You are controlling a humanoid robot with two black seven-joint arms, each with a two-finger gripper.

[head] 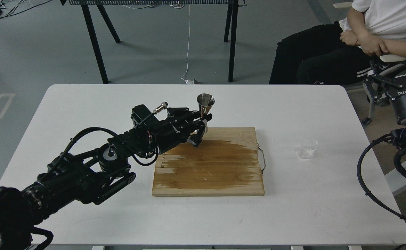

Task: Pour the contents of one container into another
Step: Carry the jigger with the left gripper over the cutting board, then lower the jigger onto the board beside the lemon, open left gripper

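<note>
The shiny steel jigger [205, 104] stands upright in my left gripper [201, 125], which is shut on its waist and holds it in the air over the back middle part of the wooden cutting board [210, 170]. The small clear plastic cup [307, 148] sits on the white table [84, 104] to the right of the board, untouched. My right gripper [394, 74] hangs beyond the table's right edge, far from the cup, fingers spread open and empty. The lemon is hidden behind my left arm.
The board has a wide dark wet patch and a metal handle [262, 158] on its right side. A seated person [370, 31] is at the back right, close to my right arm. Black table legs [95, 45] stand behind the table.
</note>
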